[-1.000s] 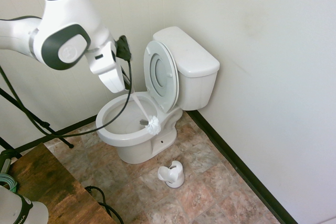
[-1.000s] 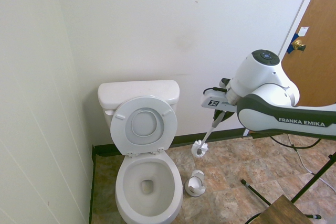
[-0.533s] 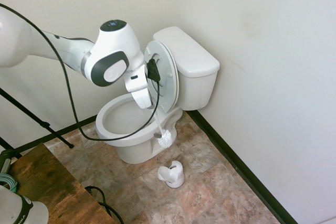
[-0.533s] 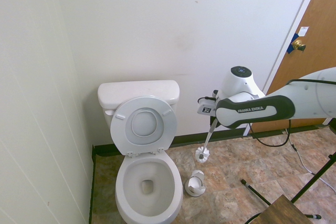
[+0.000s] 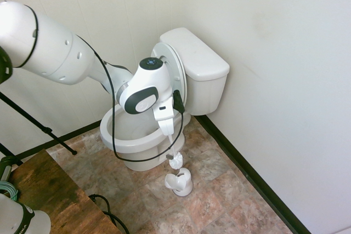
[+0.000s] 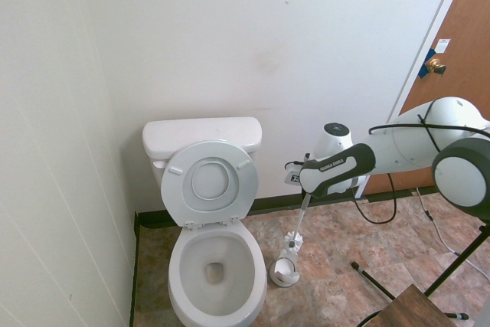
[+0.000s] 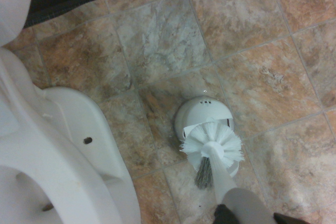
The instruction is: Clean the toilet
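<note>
First exterior view: toilet (image 5: 181, 89) sits at the wall corner, lid and seat up, bowl open; gripper (image 5: 170, 131) points down just off the bowl's 4 o'clock side, clamped tight on the thin handle of the toilet brush (image 5: 175, 161). Brush head hangs right above the brush holder (image 5: 179, 182) on the tile floor (image 5: 219, 190); can't tell if they touch. Second exterior view: toilet (image 6: 214, 266) at 9 o'clock of the gripper (image 6: 303, 198), brush (image 6: 293, 240) slanting down, head at the mouth of the holder (image 6: 284, 269), which stands just beside the bowl's base. Wrist view: brush head (image 7: 212, 146) over the holder (image 7: 197, 116) but shifted off its centre, bristles overhanging the rim; toilet (image 7: 58, 145) base close by. Risks, as I read it: with handle tilted and head off-centre, pushing down could catch the rim and tip or skate the light holder across the tile; releasing before it seats could topple the brush.
</note>
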Tool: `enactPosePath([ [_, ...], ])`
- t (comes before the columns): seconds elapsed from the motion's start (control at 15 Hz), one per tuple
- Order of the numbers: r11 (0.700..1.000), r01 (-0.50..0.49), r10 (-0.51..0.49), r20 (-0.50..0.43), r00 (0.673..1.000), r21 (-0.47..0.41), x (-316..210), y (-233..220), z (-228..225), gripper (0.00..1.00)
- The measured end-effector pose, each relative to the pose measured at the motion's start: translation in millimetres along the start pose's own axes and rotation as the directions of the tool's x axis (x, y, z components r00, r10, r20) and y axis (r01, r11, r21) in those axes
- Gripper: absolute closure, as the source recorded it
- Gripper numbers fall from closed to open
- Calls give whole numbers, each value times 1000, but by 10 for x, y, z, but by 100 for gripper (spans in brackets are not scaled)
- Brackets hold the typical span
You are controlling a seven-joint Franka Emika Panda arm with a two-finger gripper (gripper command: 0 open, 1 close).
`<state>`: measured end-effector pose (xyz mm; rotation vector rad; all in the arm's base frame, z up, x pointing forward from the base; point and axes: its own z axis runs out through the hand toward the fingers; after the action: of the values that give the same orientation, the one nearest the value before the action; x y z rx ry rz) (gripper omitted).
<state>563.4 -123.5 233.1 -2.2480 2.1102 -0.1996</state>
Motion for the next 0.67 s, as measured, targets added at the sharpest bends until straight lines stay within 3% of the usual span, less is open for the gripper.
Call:
enactPosePath([
  [0.67,998,-17,19,34,999,-56,314,-192,941,100],
])
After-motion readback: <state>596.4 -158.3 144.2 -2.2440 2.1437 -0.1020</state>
